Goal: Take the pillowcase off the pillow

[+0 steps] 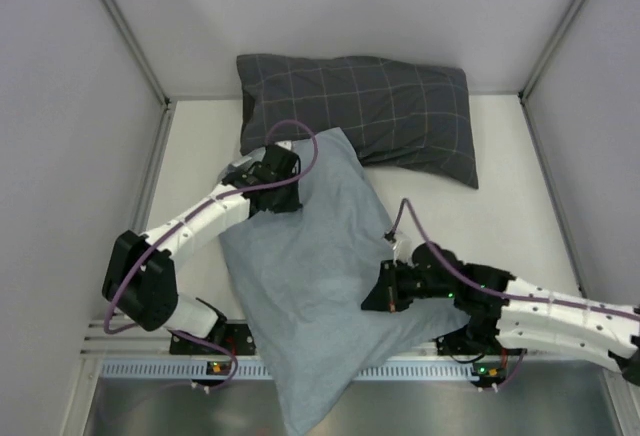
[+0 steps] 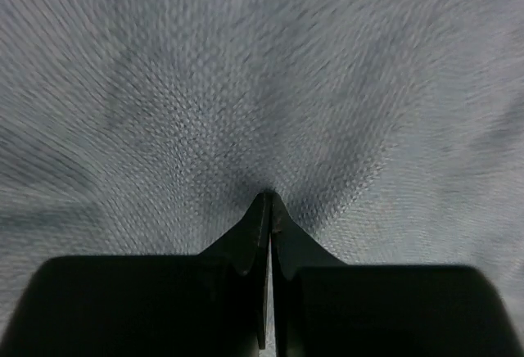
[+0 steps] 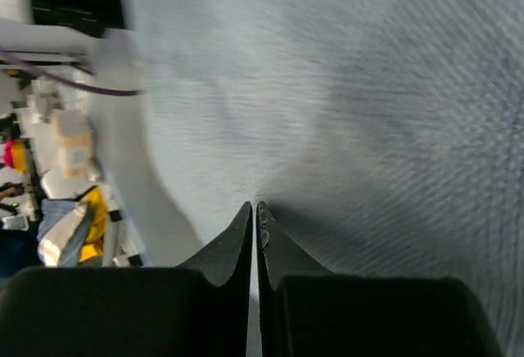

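Observation:
The pillowcase (image 1: 310, 276) shows its pale blue-grey side and lies diagonally across the table, empty. My left gripper (image 1: 293, 194) is over the upper middle of the case, shut on a pinch of the cloth. In the left wrist view its tips (image 2: 268, 200) meet the fabric (image 2: 262, 70), and folds radiate from them. My right gripper (image 1: 370, 296) is at the lower middle of the case, shut on the cloth. In the right wrist view its tips (image 3: 255, 207) press into the fabric (image 3: 368, 87).
A dark grey checked pillow (image 1: 370, 116) lies at the back against the wall, touching the case's top corner. The white table (image 1: 200, 156) is walled on three sides. The case's lower corner (image 1: 300, 411) hangs over the front rail (image 1: 150, 366).

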